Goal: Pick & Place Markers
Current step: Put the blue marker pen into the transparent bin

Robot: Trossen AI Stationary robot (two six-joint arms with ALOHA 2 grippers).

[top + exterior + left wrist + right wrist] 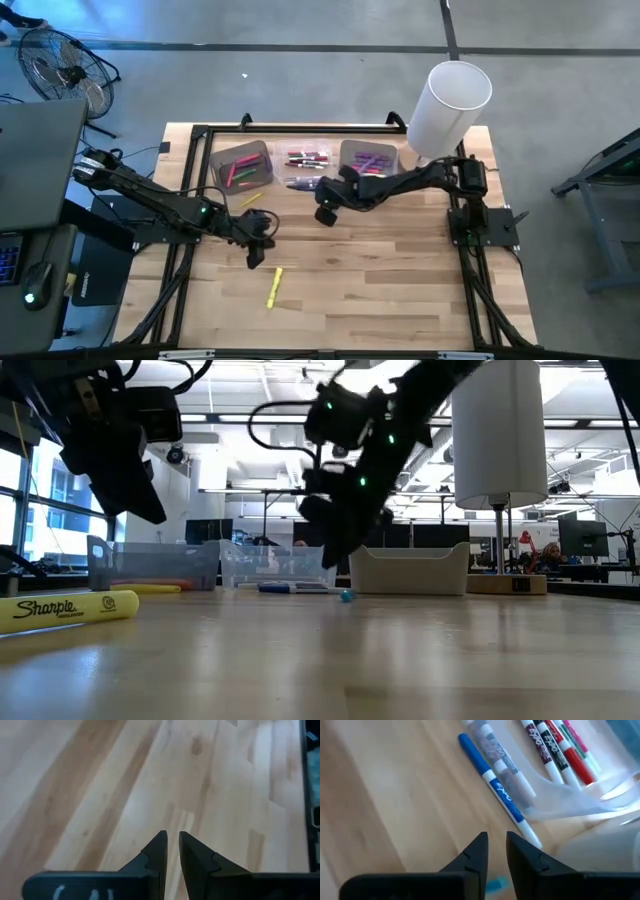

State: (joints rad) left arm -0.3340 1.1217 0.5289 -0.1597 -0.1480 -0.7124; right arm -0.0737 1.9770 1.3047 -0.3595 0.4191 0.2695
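Three markers lie on the bare table. One is a yellow marker (pixel 274 287) (pixel 65 608) near the front. Another is a yellow one just in front of the grey bin. The third is a blue-capped white marker (pixel 492 782) (pixel 300 184), lying on its side along the clear bin's (pixel 308 159) near wall. My right gripper (pixel 495 837) (pixel 325 213) hovers open just short of the blue marker, nothing between its fingers. A small cyan bit (pixel 496 883) (pixel 346 596) lies on the wood below it. My left gripper (pixel 172 835) (pixel 255 246) hangs open over bare wood, above the front yellow marker's far side.
Three bins stand in a row at the back: a grey one (pixel 243 165) with markers, the clear one with red and black markers (pixel 555 745), and a pale one (pixel 368 158) with purple markers. A tall white cylinder (pixel 450 105) stands at the back right.
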